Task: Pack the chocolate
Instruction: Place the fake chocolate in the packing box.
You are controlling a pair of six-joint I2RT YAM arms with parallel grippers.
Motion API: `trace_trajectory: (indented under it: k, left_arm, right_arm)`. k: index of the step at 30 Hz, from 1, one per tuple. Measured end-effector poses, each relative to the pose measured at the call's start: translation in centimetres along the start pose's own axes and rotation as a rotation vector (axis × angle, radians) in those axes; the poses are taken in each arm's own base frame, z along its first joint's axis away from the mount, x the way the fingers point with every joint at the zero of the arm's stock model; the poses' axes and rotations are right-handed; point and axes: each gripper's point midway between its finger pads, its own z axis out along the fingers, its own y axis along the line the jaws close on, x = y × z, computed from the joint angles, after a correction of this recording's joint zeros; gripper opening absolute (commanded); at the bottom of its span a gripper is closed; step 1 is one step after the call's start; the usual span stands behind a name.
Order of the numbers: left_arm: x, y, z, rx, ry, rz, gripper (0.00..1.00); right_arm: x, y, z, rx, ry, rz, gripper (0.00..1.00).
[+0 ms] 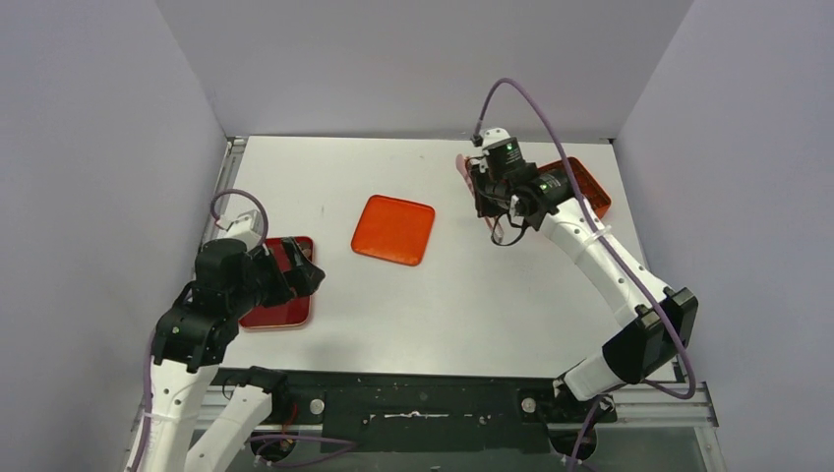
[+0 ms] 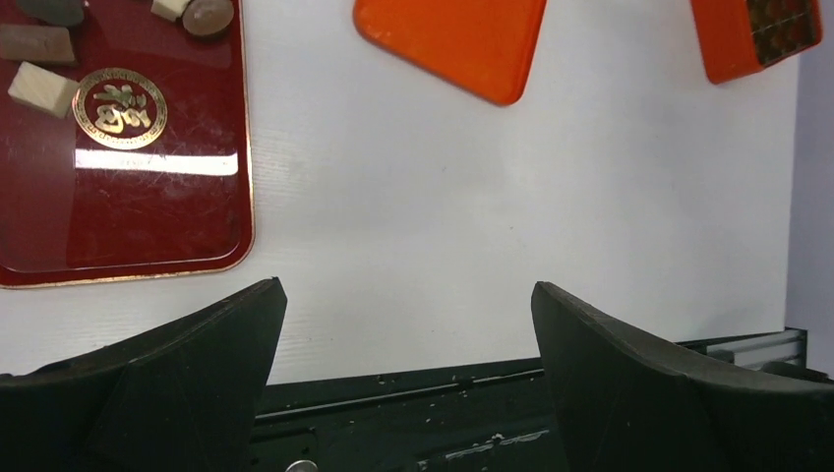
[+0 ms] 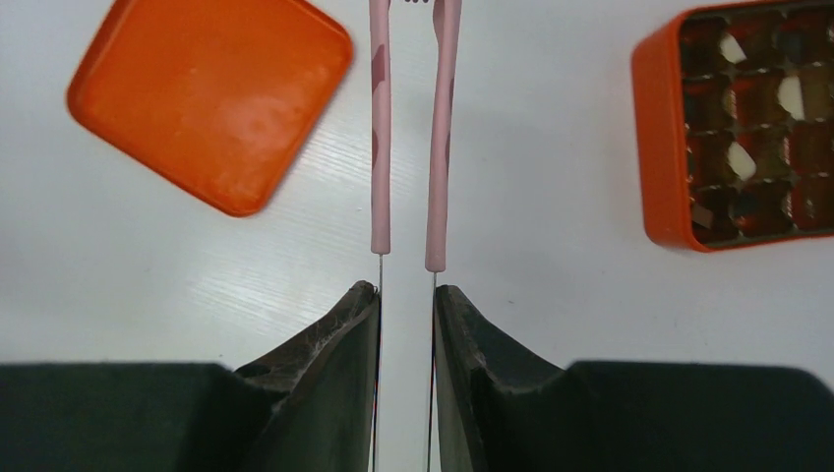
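Chocolate chunks, pale [image 2: 41, 88] and brown [image 2: 34, 44], lie at the far end of a dark red tray [image 2: 148, 216]. More chocolate [image 3: 733, 49] fills compartments of an orange box [image 3: 661, 147]. My left gripper [image 2: 407, 287] is open and holds nothing, hovering near the table's front edge beside the tray [image 1: 280, 315]. My right gripper [image 3: 406, 287] is shut on pink tongs [image 3: 380, 147], whose two arms run forward, close together, with nothing visible between them. In the top view the right gripper [image 1: 497, 211] hangs just left of the box [image 1: 590, 187].
A flat orange square lid [image 1: 393, 229] lies mid-table between the tray and the box, and also shows in both wrist views [image 2: 452, 39] [image 3: 211, 98]. Grey walls close the table on three sides. The black base rail [image 2: 393, 413] runs under the left gripper.
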Motion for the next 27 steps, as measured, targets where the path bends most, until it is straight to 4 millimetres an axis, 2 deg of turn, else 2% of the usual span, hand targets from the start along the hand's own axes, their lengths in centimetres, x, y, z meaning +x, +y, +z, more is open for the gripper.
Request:
trace_trajectory:
  k: [3, 9, 11, 16, 21, 27]
  left_arm:
    - [1.8, 1.2, 1.5, -0.025, 0.053, 0.013, 0.96]
    - [3.9, 2.8, 3.7, -0.035, 0.087, 0.068, 0.97]
    - [4.8, 3.4, 4.4, -0.037, 0.098, 0.077, 0.97]
    - [7.0, 4.7, 5.6, -0.053, 0.141, 0.079, 0.97]
    - [6.9, 4.7, 5.5, -0.047, 0.134, 0.094, 0.97]
    - [6.5, 4.4, 5.2, -0.03, 0.102, 0.101, 0.97]
  right_arm:
    - [0.5, -3.5, -0.4, 0.063, 0.029, 0.044, 0.22]
    - [1.3, -9.8, -0.6, 0.165, 0.064, 0.148, 0.22]
    - [1.8, -12.5, -0.9, 0.213, 0.077, 0.193, 0.22]
    - [3.4, -17.7, -0.9, 0.302, 0.115, 0.296, 0.22]
    - [5.7, -21.1, 0.4, 0.339, 0.186, 0.38, 0.23]
    - [8.5, -23.9, 2.0, 0.337, 0.268, 0.473, 0.25]
